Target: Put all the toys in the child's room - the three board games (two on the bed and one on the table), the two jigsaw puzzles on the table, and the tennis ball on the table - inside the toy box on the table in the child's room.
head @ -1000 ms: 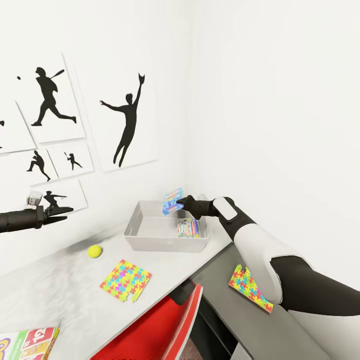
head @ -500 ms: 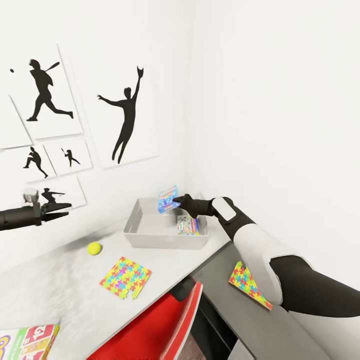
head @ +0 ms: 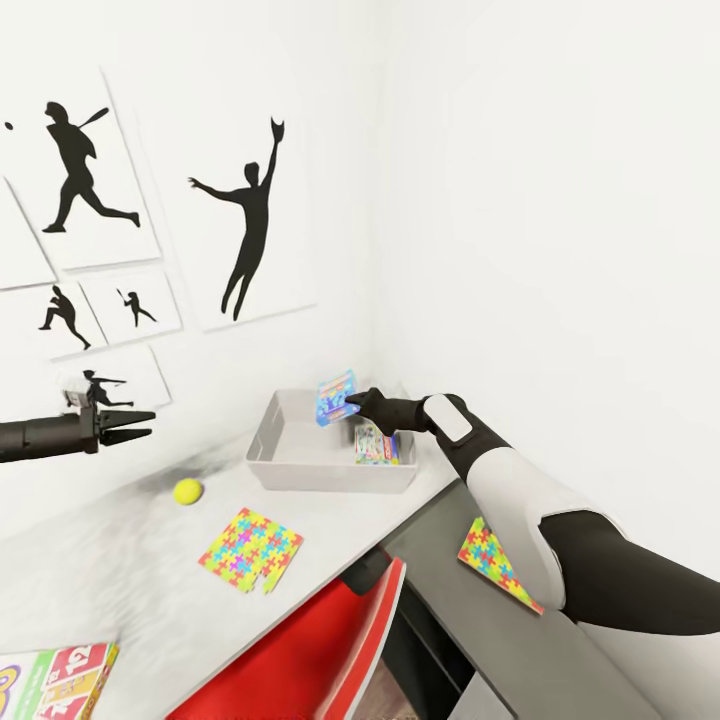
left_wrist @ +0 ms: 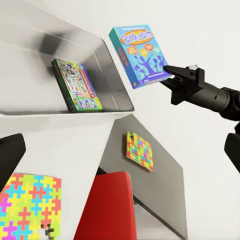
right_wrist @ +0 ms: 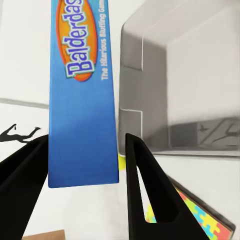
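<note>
Table [head: 120, 560]: long pale grey top running into the room's corner, stepping down at its right end to a darker grey section [head: 480, 620]; broad bare stretch of pale top between the near edge and the wall. Toy box [head: 300, 462] sits on the pale top in the corner, its right end close to the step-down; open top, sloping walls. Red chair [head: 320, 650] tucked at the near edge by the step. Skip-Bo board game [head: 55, 682] lies flat at the near left edge of the table, red panel reading "12", partly cut off by the picture's edge. One board game [head: 376, 447] with a green edge lies flat inside the box near its right wall; print too small to read. Blue board game [head: 336, 397] hangs in the air above the box's far right part, tilted, cover facing out; title reads "Balderdash", with "The Hilarious Bluffing" below it in the right wrist view. Right gripper [head: 352, 403] pinches this game by one edge, fingers either side. Left gripper [head: 140, 420] hovers above the table's left part, well apart from everything, fingers parted and holding nothing. One jigsaw puzzle [head: 251, 551] lies flat mid-table near the front edge; second jigsaw puzzle [head: 497, 564] on the dark section, partly behind the right arm. Tennis ball [head: 187, 491] rests on the pale top between box and left gripper.
</note>
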Motion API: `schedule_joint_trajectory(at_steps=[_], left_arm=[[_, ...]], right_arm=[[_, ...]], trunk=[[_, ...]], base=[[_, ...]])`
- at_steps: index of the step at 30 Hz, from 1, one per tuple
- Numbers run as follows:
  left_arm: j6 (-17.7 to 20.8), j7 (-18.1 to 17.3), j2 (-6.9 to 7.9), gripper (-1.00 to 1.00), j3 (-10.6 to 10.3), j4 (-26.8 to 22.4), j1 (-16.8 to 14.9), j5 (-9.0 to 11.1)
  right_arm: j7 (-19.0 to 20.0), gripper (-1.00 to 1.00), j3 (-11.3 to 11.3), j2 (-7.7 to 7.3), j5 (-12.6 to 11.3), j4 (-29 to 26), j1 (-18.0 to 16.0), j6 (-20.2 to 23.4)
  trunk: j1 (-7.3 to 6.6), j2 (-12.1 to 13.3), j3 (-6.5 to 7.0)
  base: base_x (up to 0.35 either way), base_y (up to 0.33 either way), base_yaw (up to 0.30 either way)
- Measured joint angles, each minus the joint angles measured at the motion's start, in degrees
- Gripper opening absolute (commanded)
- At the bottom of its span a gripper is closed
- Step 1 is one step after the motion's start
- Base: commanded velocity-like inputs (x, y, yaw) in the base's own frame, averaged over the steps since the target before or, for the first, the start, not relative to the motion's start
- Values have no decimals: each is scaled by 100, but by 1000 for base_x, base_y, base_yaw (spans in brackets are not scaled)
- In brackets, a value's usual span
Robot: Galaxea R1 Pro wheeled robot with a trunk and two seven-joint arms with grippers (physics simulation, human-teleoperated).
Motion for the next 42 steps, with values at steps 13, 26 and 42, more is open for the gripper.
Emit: schedule_joint_trajectory(at_steps=[13,26,42], left_arm=[[0,0,0,100,-48,0,0,-4],[0,0,-1,100,-193,0,0,-6],[-4,-1,-15,100,-156,0,0,9]], right_arm=[[-8,-100,135,0,-6,-2,0,-46],[-10,-100,147,0,-3,-9,0,-61],[-10,-100,147,0,-3,-35,0,-64]], trunk=[[0,0,-120],[0,0,-241],[0,-1,-389]], base=[[0,0,0],[0,0,0],[0,0,0]])
